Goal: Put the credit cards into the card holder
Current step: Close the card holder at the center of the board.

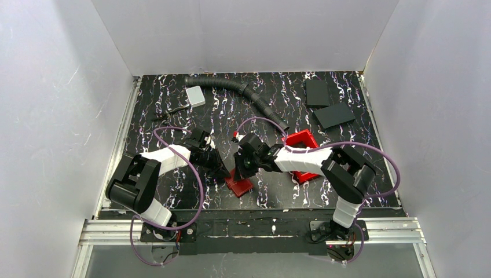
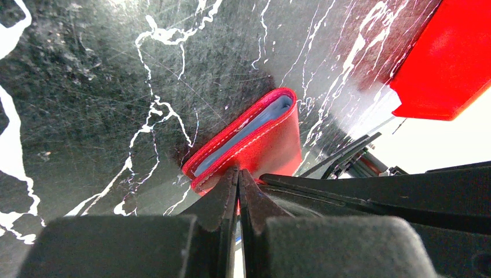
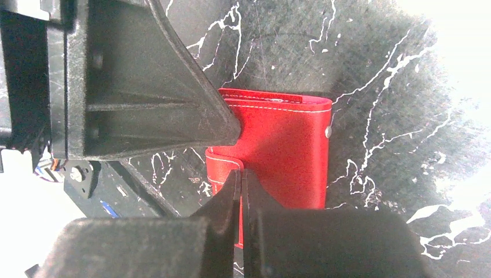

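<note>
Card holder (image 1: 239, 185): red, lying flat on the black marbled table (image 1: 173, 116), front centre, between both arms.
Credit cards (image 2: 246, 132): pale blue edge showing inside the holder's fold.
Left gripper (image 2: 238, 174): jaws together, tips at the holder's edge.
Right gripper (image 3: 241, 176): jaws together, tips at its flap.

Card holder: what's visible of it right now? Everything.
The card holder is a small red wallet, leather-like, with white stitching and a metal snap stud. It lies folded on the black marbled table, near the front between the arms. Pale blue edges of credit cards show inside the fold. The left gripper and right gripper, both shut, touch its edges with their tips.
</note>
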Controlling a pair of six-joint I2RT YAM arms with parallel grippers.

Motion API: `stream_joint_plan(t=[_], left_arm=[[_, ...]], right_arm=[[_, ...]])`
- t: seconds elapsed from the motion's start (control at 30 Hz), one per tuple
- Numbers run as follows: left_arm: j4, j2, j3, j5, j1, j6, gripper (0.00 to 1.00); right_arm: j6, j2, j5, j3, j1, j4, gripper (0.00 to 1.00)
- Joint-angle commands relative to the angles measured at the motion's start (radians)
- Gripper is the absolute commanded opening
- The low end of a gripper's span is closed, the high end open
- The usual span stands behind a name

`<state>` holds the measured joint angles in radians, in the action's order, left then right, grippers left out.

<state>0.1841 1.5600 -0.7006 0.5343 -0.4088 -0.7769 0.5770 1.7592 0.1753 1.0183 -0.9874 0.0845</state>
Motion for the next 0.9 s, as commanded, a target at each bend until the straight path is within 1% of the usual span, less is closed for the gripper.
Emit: stream_joint_plan(t=[0.0,0.13,0.33,0.57,0.73,0.87], left_arm=[[0.055,0.003,0.014,-0.054,-0.001,0.032,0.01],[0.054,0.004,0.017,-0.054,-0.001,0.034,0.01],[0.055,0.005,0.016,-0.054,-0.002,0.033,0.0],[0.057,0.003,0.016,-0.054,-0.001,0.033,0.01],[0.054,0.0,0.018,-0.055,-0.001,0.033,0.0],[0.052,0.004,0.018,-0.052,-0.001,0.031,0.0]], right_arm=[[0.004,0.016,0.024,-0.025,0.006,-0.008,0.01],[0.023,0.003,0.064,-0.046,0.006,-0.024,0.01],[0.036,-0.039,0.078,-0.063,0.006,-0.019,0.01],[0.029,-0.064,0.069,-0.069,0.006,-0.009,0.01],[0.027,-0.048,0.031,-0.078,0.008,-0.018,0.01],[0.006,-0.027,0.028,-0.038,0.008,-0.022,0.01]])
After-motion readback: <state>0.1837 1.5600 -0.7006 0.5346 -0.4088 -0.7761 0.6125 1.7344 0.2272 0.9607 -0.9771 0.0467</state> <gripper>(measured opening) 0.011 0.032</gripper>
